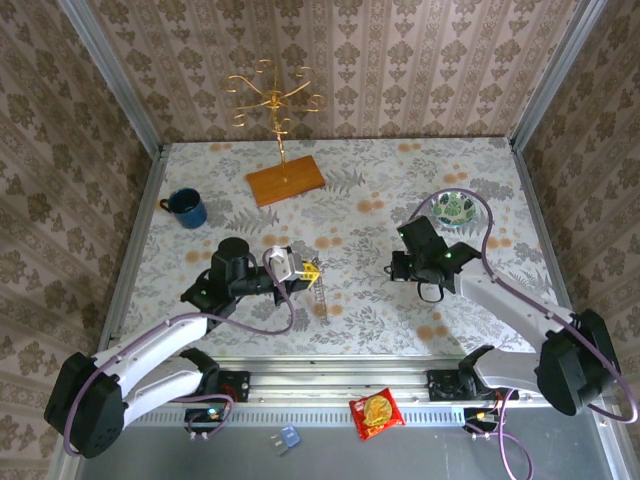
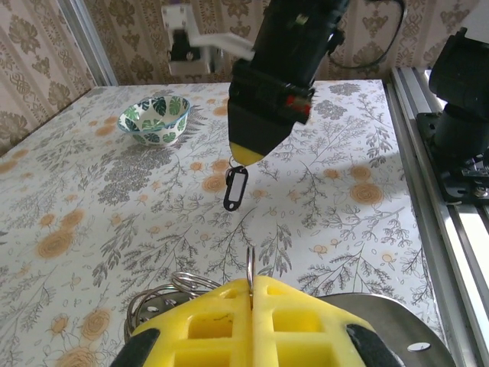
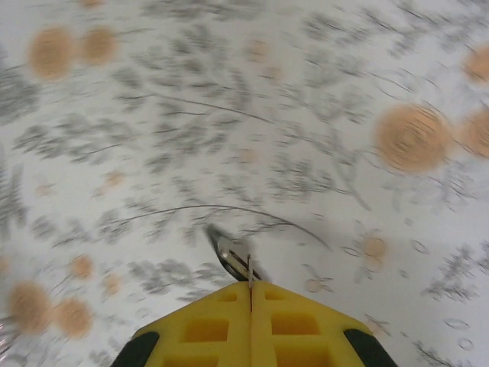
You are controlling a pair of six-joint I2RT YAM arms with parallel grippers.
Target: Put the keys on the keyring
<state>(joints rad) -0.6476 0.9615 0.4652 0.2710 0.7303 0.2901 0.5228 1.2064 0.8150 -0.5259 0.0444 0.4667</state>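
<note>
From above, my left gripper (image 1: 304,272) is near the table's (image 1: 400,180) middle, the keyring (image 1: 319,298) slanting from it toward the near edge. At my left wrist, it pinches the keyring (image 2: 250,264) upright, edge-on. Beyond, my right gripper (image 2: 248,153) clamps a dark key (image 2: 235,187) that hangs lengthwise downward. At my right wrist, the closed right gripper (image 3: 250,284) grips the blurred dark key (image 3: 231,254).

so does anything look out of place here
A red snack packet lies on the grey ledge below the arm bases, off the patterned table, with a small blue item just left of it. Neither seems to belong there.
</note>
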